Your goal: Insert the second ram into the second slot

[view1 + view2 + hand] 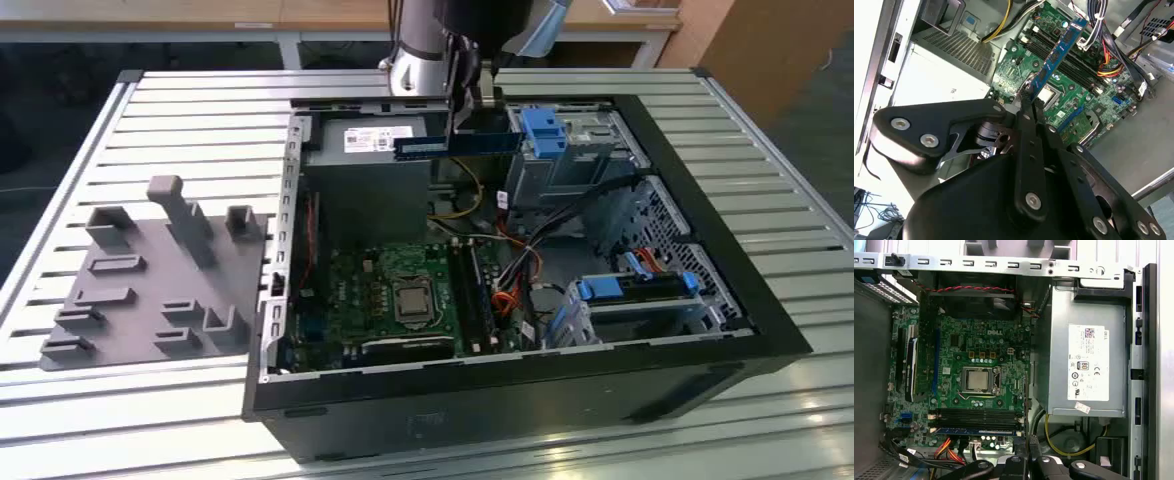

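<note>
The second ram [454, 145], a thin blue-green stick, hangs level above the open computer case with my gripper [462, 122] shut on its top edge. It sits beside the grey power supply [367, 150], well above the board. In the second wrist view the ram [1059, 52] juts out from my shut gripper [1029, 97] over the green motherboard [1019, 55]. The dark memory slots [979, 415] lie beside the processor socket [978, 380]. One blue stick [979, 430] sits seated in a slot alongside them. The held ram runs crosswise to the slots [474, 290].
The black case [534, 390] lies open on a slatted metal table [200, 110]. Blue drive brackets [545, 130] [641, 287] and cable bundles [534, 240] crowd the exterior view's right side. A grey fixture block [154, 280] stands at the exterior view's left.
</note>
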Tool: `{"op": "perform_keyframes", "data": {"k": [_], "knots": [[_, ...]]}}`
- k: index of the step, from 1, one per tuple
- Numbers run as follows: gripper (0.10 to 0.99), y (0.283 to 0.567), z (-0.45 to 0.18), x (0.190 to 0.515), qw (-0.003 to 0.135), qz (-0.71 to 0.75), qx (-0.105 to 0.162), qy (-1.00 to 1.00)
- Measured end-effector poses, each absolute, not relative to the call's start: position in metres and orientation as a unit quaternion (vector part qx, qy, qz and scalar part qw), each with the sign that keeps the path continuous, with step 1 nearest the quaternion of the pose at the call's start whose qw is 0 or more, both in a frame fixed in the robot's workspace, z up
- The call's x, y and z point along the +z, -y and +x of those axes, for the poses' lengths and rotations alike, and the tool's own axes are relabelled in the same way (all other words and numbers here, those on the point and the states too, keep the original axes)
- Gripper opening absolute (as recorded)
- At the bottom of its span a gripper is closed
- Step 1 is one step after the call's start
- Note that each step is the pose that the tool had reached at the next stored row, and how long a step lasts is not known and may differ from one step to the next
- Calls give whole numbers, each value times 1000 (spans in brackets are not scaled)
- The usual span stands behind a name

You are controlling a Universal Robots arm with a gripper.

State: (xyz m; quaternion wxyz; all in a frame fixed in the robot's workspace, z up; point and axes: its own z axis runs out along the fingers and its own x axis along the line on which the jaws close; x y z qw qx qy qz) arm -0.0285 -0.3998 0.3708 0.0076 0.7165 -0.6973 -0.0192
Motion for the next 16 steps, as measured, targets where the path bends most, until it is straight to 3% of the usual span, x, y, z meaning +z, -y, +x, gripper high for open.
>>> {"op": "perform_keyframes", "data": {"k": [16], "knots": [[137,402,-29,371,8,716,-19,697]]}}
